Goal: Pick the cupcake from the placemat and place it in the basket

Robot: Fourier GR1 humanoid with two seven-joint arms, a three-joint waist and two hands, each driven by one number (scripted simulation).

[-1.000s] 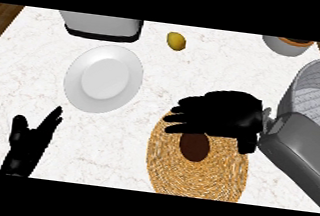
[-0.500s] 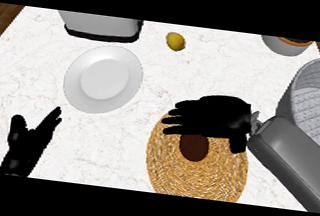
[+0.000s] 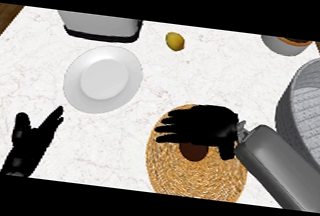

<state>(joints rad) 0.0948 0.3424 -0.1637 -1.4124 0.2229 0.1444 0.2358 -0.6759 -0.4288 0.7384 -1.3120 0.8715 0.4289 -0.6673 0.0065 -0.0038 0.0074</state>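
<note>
1. Your right hand (image 3: pixel 199 126) sits low over the cupcake (image 3: pixel 194 152). Its fingers point left, nearly straight, past the cupcake. You cannot tell yet if they pinch it.
2. The cupcake is the brown thing poking out under that hand. It is on the round woven placemat (image 3: pixel 195 177), near the middle of it.
3. The grey basket (image 3: pixel 318 112) is just to the right of your right arm. That is where the cupcake must go.
4. Your left hand (image 3: pixel 31 137) rests open at the lower left of the table (image 3: pixel 18 77), fingers up.
5. Farther out you see a white plate (image 3: pixel 103 79), a small yellow fruit (image 3: pixel 174 41), a grey box (image 3: pixel 100 26) at the top and a cup (image 3: pixel 287 45) at the top right.
6. Watch out: the hand hides most of the cupcake. If you lift before the fingers are round it, it may tip over or stay on the mat.
7. Your arm is very near the basket wall. A fast swing could bump it.
8. Compared with a second ago, the right hand has moved left and closer to you, over the cupcake. The left hand has stayed put.
</note>
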